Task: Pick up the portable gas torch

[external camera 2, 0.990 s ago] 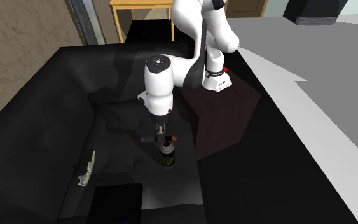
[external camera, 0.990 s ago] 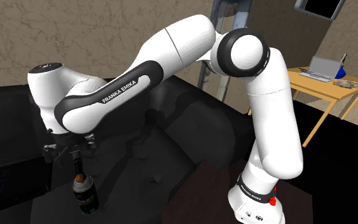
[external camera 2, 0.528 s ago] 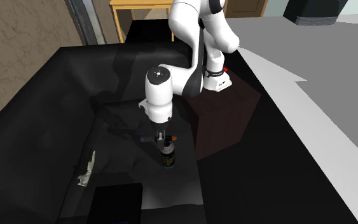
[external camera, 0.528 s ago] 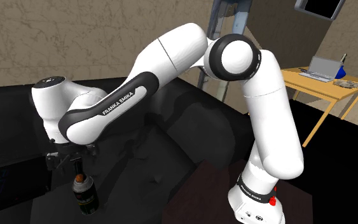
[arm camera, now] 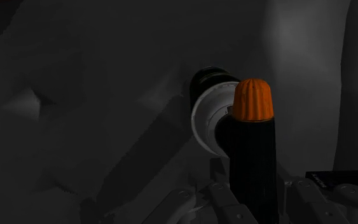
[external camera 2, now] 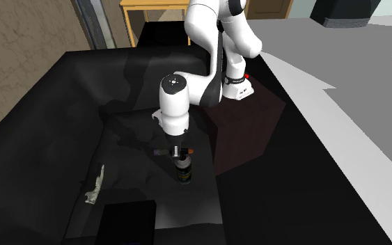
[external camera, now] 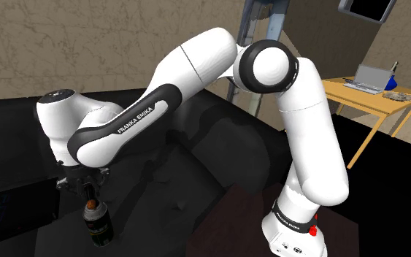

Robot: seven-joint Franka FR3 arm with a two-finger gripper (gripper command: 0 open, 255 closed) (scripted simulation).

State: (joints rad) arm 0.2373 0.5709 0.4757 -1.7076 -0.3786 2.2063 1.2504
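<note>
Where the black surface [external camera 2: 312, 181] dips, a torch [external camera 2: 183, 172] stands; walls [external camera: 87, 44] seemingly marbled.

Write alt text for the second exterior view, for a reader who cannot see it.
A white robot arm reaches down from its dark box stand, with its black gripper at the top of a dark cylindrical gas torch that stands on a black surface. A small pale grey object lies apart, toward the view's left.

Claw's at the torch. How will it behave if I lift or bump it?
Probably rigid: the gas torch looks like a hard canister. Tall, narrow and upright, so it could tip if nudged. Its round body would likely roll once down.
</note>
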